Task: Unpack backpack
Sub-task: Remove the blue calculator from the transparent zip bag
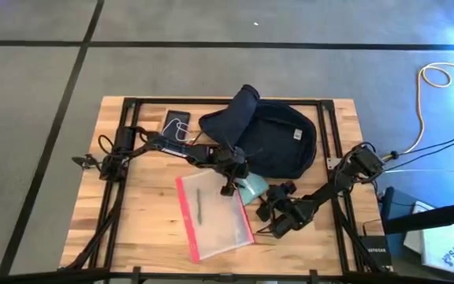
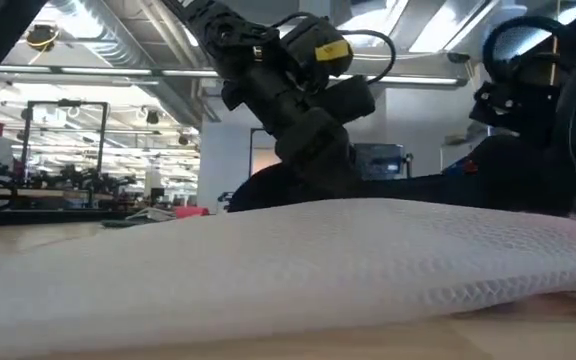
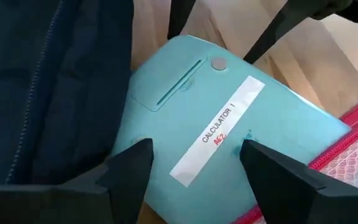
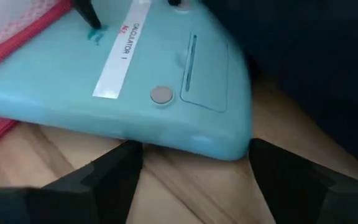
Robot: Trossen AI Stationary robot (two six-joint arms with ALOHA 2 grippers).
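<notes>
The dark navy backpack (image 1: 270,138) lies at the table's far middle, its flap thrown toward the far left. In front of it a turquoise calculator (image 1: 251,189) lies back up, its white label (image 3: 219,127) showing. One edge rests on the red rim of a clear zip pouch (image 1: 211,213), and its corner (image 4: 229,140) stands a little off the wood. My left gripper (image 3: 194,158) is open, right over the calculator's back, its fingers on either side of the label. My right gripper (image 4: 194,168) is open, low near the table, facing the calculator's raised edge from the near right. My left gripper comes at the calculator's back from above, pointing down. One fingertip (image 4: 84,11) stands by the label's end. I cannot tell whether the fingertips touch the calculator's back or hover just over it.
A black phone-like item with a white cable (image 1: 176,122) lies at the far left beside the backpack. The pouch (image 2: 368,250) fills the low view's foreground. Bare wood shows at the near left (image 1: 132,213). A black frame (image 1: 333,118) runs around the table.
</notes>
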